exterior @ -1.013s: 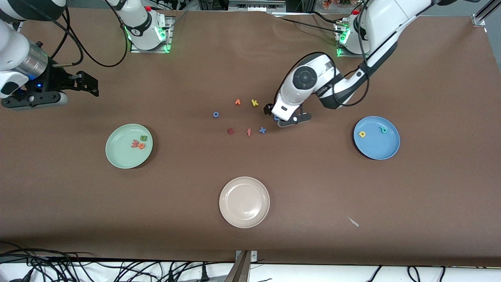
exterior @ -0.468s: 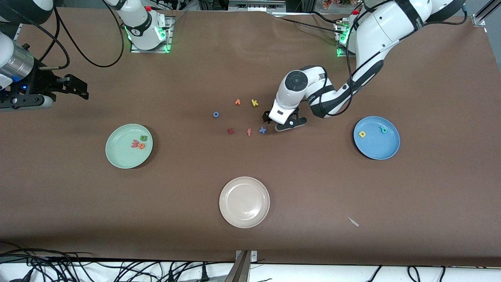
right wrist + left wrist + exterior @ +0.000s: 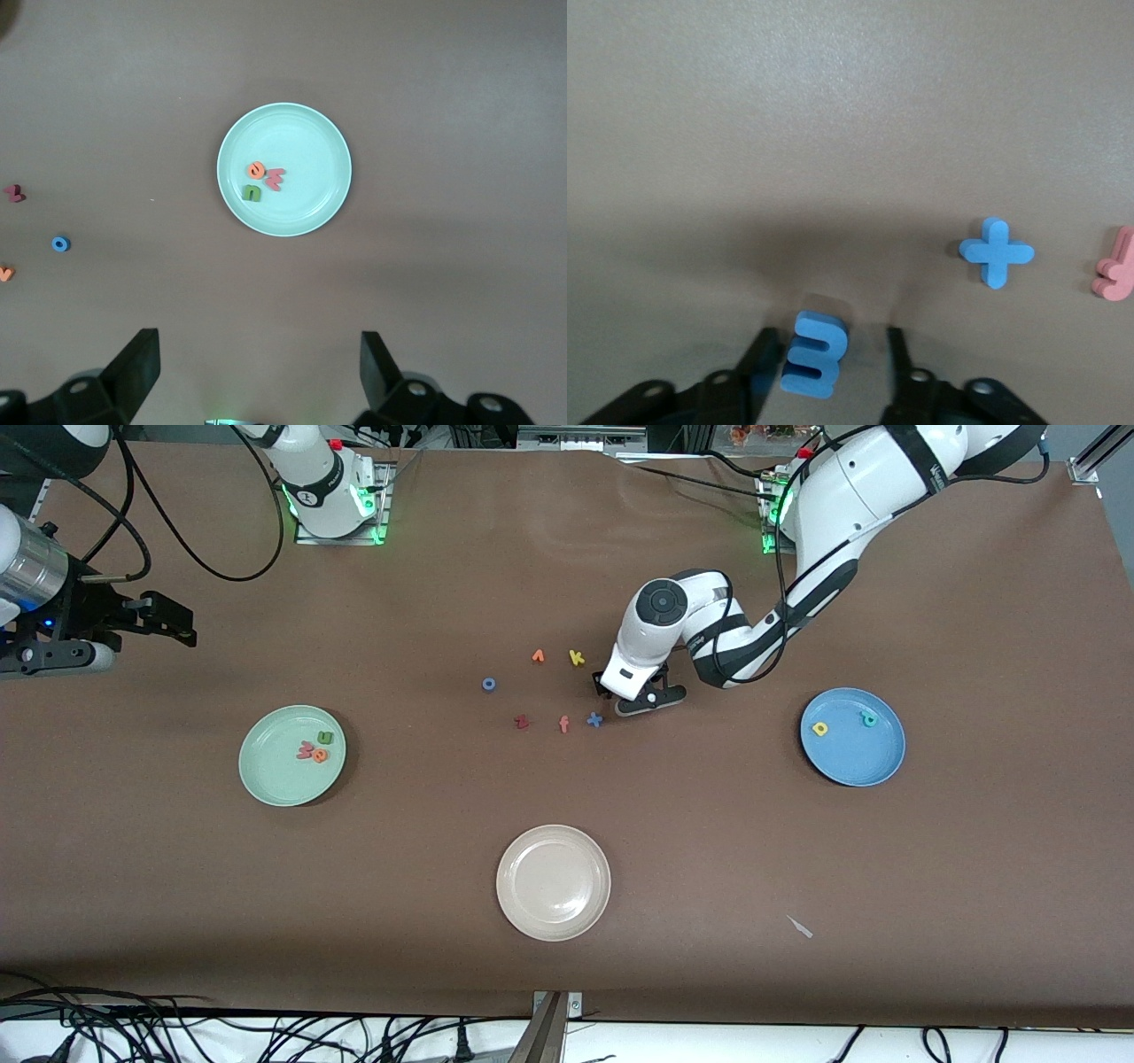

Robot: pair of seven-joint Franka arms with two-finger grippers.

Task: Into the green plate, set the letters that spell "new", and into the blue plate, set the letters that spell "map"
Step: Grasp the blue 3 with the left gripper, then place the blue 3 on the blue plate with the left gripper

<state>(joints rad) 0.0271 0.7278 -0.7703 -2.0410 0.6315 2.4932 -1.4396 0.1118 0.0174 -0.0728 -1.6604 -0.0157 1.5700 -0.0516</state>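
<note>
Left wrist view gives you the left gripper (image 3: 827,354) down at the table with its jaws part-closed around the lilac-blue "m" (image 3: 815,353), a sliver of gap showing on 1 side. Your right gripper (image 3: 168,618) waits with jaws wide apart. The green plate (image 3: 266,779) holds 3 letters, the blue plate (image 3: 850,766) 2.

- In the front view the lilac-blue "m" (image 3: 816,353) is hidden under the left gripper (image 3: 631,693).
- The salmon "f" (image 3: 1122,275) is cut off by the edge of the left wrist view.
- The right gripper (image 3: 168,618) is partly cut off at the front view's edge.
- In the right wrist view one small orange letter (image 3: 5,274) is cut by the edge and cannot be read.
</note>
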